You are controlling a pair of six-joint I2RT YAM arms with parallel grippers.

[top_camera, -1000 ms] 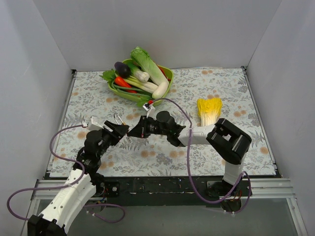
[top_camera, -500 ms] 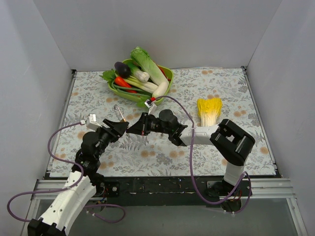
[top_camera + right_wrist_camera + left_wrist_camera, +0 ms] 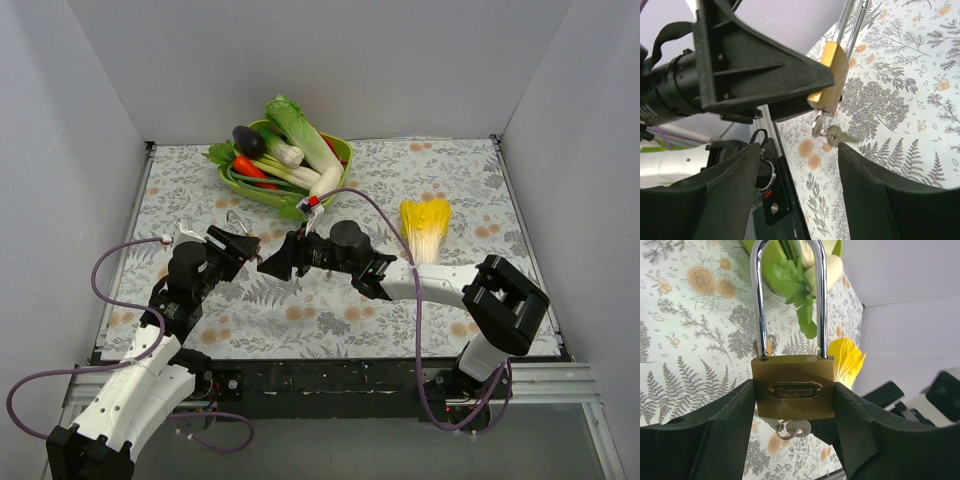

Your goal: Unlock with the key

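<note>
- My left jaws are clenched on the brass body of the larger brass padlock (image 3: 792,390), one finger on each side face. Its shackle (image 3: 789,295) points away from my wrist and the keyhole end is bare. I judge that is the reason for this grip: the body is braced against twisting while the underside stays reachable.
- The key (image 3: 832,134) hangs from the padlock's underside with its ring dangling. Its blade looks to be up in the keyway, though I cannot see how deep. Key and lock are both held up off the counter (image 3: 480,180).
- My right jaws are spread and grasp nothing. In the right wrist view the key sits in the gap between my fingers (image 3: 880,195) and touches neither.
- Both shackle legs look seated in the body, so I judge the lock is not yet open. The turn is the step in hand: pinch the key's head, then roll the right wrist.
- The tight spot is where my two wrists meet nose to nose. My right fingers are close under the left fingers (image 3: 715,440), so a careless roll could knock them or drag the key out.
- The green bowl (image 3: 347,155) of vegetables stands near, just behind the lock. The yellow leafy vegetable (image 3: 425,228) lies well apart to the right.
- Bare counter lies toward the near edge and to the right, so that is my best way to back off.
</note>
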